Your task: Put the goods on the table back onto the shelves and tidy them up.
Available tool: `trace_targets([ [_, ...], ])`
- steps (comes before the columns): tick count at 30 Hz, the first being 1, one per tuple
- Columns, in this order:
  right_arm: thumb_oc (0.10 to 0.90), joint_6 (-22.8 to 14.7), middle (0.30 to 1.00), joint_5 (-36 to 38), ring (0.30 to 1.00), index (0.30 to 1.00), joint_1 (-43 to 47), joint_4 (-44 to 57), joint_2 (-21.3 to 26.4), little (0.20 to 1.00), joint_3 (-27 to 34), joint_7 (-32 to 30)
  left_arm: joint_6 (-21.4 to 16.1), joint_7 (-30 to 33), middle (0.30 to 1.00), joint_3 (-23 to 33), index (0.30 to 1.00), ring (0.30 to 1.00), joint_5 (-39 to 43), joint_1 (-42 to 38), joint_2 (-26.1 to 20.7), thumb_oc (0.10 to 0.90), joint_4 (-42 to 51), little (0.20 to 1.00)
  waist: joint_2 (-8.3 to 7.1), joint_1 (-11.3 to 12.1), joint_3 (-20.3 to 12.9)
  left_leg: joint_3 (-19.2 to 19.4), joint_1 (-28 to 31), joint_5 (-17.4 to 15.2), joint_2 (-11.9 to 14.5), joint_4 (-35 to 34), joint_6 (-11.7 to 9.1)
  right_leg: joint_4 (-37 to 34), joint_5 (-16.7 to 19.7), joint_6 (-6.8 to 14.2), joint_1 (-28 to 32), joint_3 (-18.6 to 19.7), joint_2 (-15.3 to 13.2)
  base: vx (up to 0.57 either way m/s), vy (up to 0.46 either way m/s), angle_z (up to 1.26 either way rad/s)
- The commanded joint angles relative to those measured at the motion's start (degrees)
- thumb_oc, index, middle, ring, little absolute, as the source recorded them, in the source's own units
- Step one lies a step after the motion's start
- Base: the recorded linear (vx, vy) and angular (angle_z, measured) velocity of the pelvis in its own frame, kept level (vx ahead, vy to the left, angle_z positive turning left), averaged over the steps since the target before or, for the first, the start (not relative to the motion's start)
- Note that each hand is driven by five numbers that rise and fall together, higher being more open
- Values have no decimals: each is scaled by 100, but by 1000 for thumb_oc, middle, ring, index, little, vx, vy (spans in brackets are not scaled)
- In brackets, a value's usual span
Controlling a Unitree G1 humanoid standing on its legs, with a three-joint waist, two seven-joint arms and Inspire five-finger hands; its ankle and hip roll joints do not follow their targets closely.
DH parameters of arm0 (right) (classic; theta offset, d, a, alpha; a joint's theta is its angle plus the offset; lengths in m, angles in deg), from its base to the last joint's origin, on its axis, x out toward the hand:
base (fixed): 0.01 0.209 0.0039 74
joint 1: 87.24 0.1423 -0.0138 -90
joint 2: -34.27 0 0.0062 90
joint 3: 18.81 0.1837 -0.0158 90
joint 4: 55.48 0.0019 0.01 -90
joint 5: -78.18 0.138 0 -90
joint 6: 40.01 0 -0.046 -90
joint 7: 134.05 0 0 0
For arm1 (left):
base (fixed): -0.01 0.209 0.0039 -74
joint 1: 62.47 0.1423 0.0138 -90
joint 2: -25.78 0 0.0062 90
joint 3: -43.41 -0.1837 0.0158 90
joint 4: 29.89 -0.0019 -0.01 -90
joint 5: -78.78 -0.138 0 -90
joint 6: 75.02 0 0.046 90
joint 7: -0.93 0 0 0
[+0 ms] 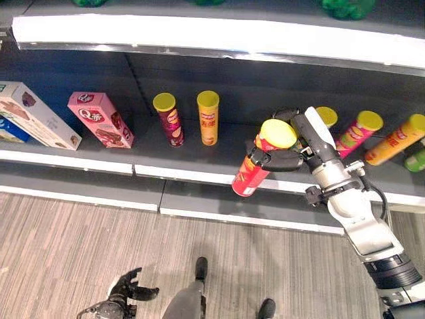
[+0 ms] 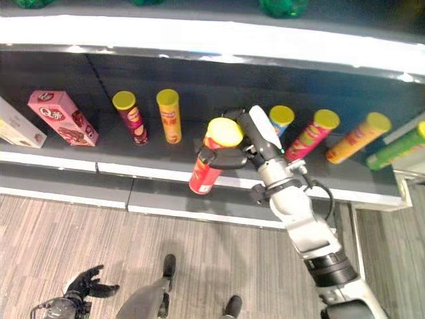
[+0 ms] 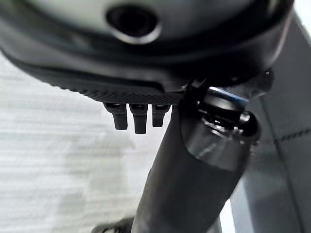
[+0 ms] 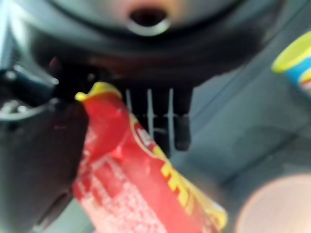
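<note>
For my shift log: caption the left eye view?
Right hand holds a red can before the shelf; left hand hangs open.

Right hand (image 2: 247,154) is gripping a red can (image 2: 211,159) with a yellow lid, holding it tilted in front of the shelf (image 2: 119,169). Standing on the shelf are a maroon can (image 2: 130,118), an orange can (image 2: 170,116) and a pink box (image 2: 63,117). Left hand (image 2: 87,284) is hanging low over the floor, fingers spread.
</note>
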Motion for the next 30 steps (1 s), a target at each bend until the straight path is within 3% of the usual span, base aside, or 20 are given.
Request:
trace_targets([
  [1, 400, -369, 300, -290, 300, 300, 789, 145, -189, 300, 380, -807, -127, 103, 900, -201, 900, 900, 147, 406, 93, 800, -109, 900, 3, -15, -279, -2, 149, -531, 571, 164, -463, 364, -468, 75, -210, 49, 2, 0, 0, 0],
  [5, 400, -273, 300, -797, 300, 300, 885, -73, -671, 300, 459, -1454, -134, 202, 900, -291, 900, 900, 176, 489, 231, 800, -120, 900, 44, 34, -196, -23, 153, -531, 557, 116, -457, 347, -455, 96, -229, -42, -18, 10, 1, -6],
  [12, 400, 67, 300, -1797, 300, 300, 1522, -780, -458, 300, 410, -2294, -215, 459, 900, -424, 900, 900, 145, 485, 188, 800, -187, 900, 152, 267, 90, -208, -76, -477, 542, 171, -475, 440, -478, 103, -376, -169, -35, -24, -16, 6],
  [24, 400, 217, 300, -2049, 300, 300, 2447, -1980, 247, 300, 293, -3148, -443, 703, 900, -796, 900, 900, 219, 250, 43, 800, -58, 900, 299, 553, 479, -509, -641, -430, 413, 338, -467, 504, -368, 149, -697, -392, -128, -1, 9, 18],
  [30, 400, 231, 300, -1835, 300, 300, 2694, -2470, 429, 300, 343, -3478, -495, 757, 900, -984, 900, 900, 242, 87, 26, 800, -12, 900, 339, 659, 621, -595, -918, -508, 335, 499, -458, 481, -317, 169, -808, -483, -177, 8, 24, 1],
])
